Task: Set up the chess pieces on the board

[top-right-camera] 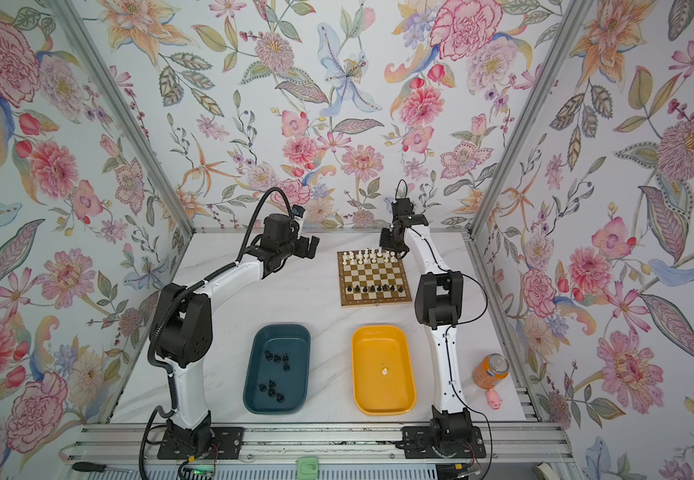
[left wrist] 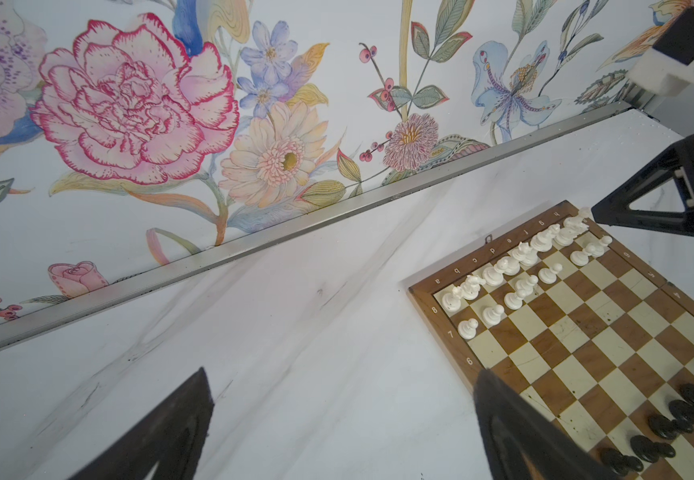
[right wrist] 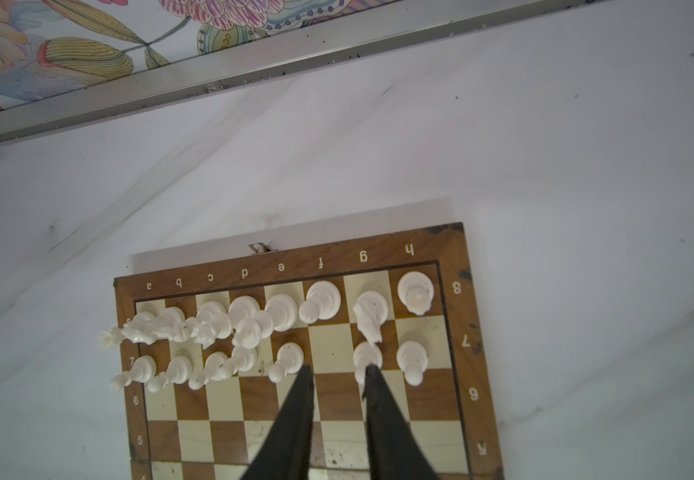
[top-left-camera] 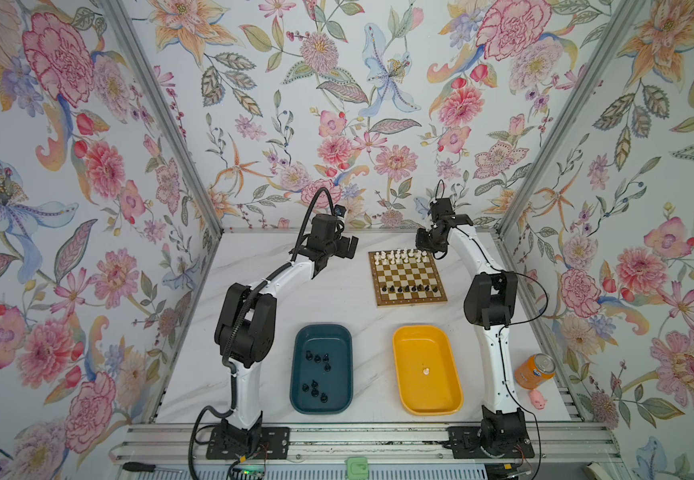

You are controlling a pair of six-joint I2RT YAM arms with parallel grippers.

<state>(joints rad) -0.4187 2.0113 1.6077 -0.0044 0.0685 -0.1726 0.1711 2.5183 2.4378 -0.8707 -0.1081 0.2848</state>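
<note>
Right gripper [right wrist: 339, 370] hangs at the board's [right wrist: 457, 316] far edge, jaws apart

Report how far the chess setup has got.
Done: the white back row is full; seven white pawns and a black row stand on the board. In hand: nothing; the right hand hovers empty, jaws apart, over vacant f7; the left hand is open. Left: one white piece in the yellow tray, black pieces in the teal tray.
</note>
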